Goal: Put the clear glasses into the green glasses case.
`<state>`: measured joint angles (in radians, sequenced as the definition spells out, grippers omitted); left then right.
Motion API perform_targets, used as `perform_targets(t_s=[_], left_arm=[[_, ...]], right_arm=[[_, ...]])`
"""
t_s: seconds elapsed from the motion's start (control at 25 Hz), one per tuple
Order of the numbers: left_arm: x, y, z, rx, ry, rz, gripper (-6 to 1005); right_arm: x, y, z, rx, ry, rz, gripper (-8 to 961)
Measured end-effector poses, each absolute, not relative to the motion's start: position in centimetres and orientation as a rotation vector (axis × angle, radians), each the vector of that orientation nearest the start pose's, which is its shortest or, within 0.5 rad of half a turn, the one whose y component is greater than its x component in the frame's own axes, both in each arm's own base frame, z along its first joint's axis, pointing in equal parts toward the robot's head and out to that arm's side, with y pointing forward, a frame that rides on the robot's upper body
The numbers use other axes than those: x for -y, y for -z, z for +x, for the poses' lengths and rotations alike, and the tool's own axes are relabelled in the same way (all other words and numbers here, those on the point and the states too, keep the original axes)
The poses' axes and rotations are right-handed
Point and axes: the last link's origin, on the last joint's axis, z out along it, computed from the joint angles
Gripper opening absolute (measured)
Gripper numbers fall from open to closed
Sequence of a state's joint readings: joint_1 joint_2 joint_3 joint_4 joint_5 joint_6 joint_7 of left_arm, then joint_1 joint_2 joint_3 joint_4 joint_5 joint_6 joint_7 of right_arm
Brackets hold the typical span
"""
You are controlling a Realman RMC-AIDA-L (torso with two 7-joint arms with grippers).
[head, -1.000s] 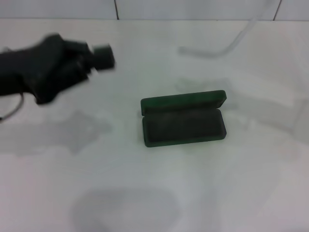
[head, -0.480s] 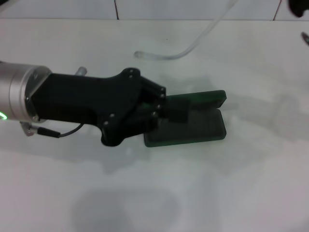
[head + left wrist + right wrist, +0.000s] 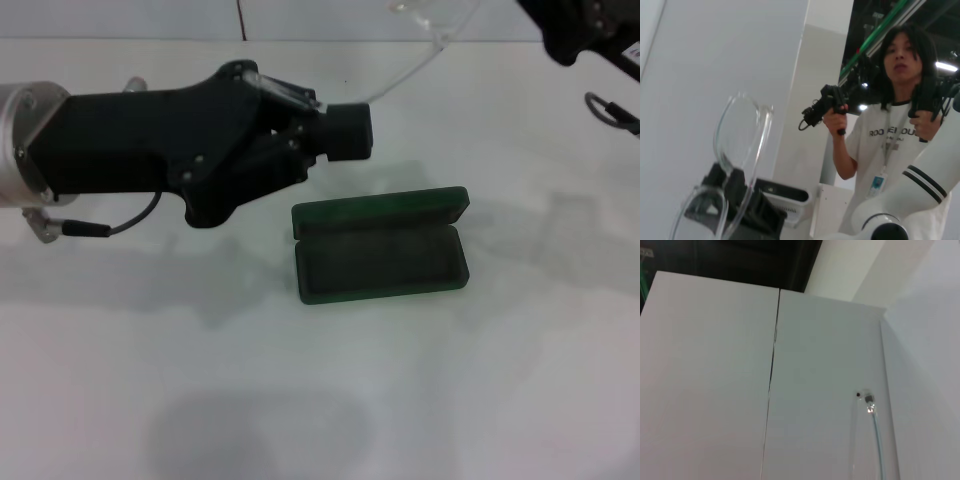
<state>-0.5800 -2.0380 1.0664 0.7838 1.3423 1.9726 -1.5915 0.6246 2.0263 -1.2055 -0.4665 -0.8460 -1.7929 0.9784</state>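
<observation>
The green glasses case [image 3: 380, 262] lies open on the white table, with its lid [image 3: 381, 211] standing up at the back and nothing inside. The clear glasses [image 3: 432, 45] hang high above the table's far edge, and only one thin arm and a bit of rim show there. My right gripper [image 3: 575, 30] is at the top right corner beside them. In the left wrist view the lenses [image 3: 740, 140] sit in black fingers [image 3: 742, 200]. The right wrist view shows one clear arm [image 3: 875, 430] close up. My left gripper [image 3: 352, 130] hovers left of and behind the case, shut and holding nothing.
A grey cable loop [image 3: 605, 108] hangs below the right arm. White tabletop [image 3: 320, 400] lies in front of the case. A person [image 3: 895, 125] with hand controllers and a white robot arm [image 3: 910, 195] show in the left wrist view.
My left arm swung in from the far left, passed over the case, then drew back and up. The glasses moved left, and my right gripper came into view.
</observation>
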Motion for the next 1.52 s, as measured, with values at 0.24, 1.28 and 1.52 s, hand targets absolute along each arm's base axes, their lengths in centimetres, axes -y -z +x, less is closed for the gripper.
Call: perform_targets(t_s=[0.24, 1.28, 1.52], left_arm=[[-30.5, -4.2, -13.9, 0.227, 1.552, -2.982, 31], [-30.8, -4.3, -15.0, 0.311, 1.603, -2.904, 31], [-30.7, -4.3, -15.1, 0.327, 1.596, -2.909, 31]], right_arm=[[-34.3, -2.9, 14.2, 0.063, -1.69, -2.339, 94], [-33.6, -1.8, 13.9, 0.059, -1.692, -2.398, 79], [-33.6, -1.8, 14.1, 0.047, -1.691, -2.393, 66]])
